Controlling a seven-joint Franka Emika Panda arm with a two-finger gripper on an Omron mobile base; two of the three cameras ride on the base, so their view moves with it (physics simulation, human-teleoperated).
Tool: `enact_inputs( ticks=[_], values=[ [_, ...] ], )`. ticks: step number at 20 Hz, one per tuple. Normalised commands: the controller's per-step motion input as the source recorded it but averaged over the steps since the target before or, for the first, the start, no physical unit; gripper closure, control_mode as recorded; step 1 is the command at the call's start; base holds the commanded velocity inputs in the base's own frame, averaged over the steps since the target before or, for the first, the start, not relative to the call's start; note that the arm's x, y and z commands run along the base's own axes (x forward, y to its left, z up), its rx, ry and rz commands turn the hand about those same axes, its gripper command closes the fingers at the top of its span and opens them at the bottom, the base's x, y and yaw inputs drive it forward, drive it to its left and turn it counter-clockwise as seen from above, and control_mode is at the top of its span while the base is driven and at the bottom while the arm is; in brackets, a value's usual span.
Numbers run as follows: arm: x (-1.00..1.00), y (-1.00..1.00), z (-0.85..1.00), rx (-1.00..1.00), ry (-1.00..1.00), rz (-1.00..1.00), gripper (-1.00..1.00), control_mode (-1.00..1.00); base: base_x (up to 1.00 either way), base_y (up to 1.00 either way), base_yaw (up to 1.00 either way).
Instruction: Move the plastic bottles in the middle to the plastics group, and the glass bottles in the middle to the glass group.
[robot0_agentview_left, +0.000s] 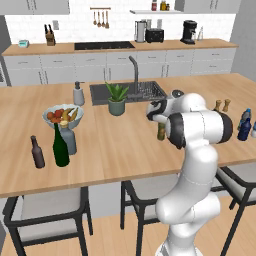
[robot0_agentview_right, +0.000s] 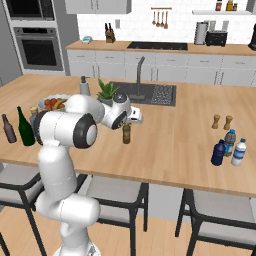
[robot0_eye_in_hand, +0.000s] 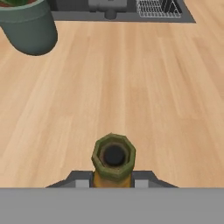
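One long wooden island counter (robot0_agentview_right: 175, 145) fronts white cabinets (robot0_agentview_right: 165, 67) and sink (robot0_agentview_right: 150, 94).

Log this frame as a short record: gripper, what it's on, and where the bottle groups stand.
gripper: above the beer bottle, fingers either side of its neck; contact not clear
beer bottle: upright, mid-counter, near the potted plant
green wine bottle: already at the glass group, beside the brown bottle
navy bottle: at the plastics group, beside the water bottle
left to move: beer bottle
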Motion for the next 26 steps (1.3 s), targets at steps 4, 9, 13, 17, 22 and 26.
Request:
enact_inputs(
  ticks=[4, 9, 13, 17, 22, 26],
  values=[
    [-0.66, 0.27, 0.17, 0.01, -0.09, 0.05, 1.0, -1.0, 0.0, 0.0, 0.0],
    [-0.69, 0.47, 0.35, 0.01, -0.02, 0.15, 1.0, -1.0, 0.0, 0.0, 0.0],
    [-0.42, 0.6, 0.77, 0.0, 0.03, 0.18, 1.0, -1.0, 0.0, 0.0, 0.0],
    [-0.12, 0.71, 0.47, 0.0, 0.08, 0.21, 1.0, -1.0, 0.0, 0.0, 0.0],
    [0.0, 0.84, 0.01, 0.0, 0.04, 0.24, 1.0, -1.0, 0.0, 0.0, 0.0],
    [0.0, 0.82, -0.13, 0.0, 0.01, 0.22, 1.0, -1.0, 0.0, 0.0, 0.0]
  ],
)
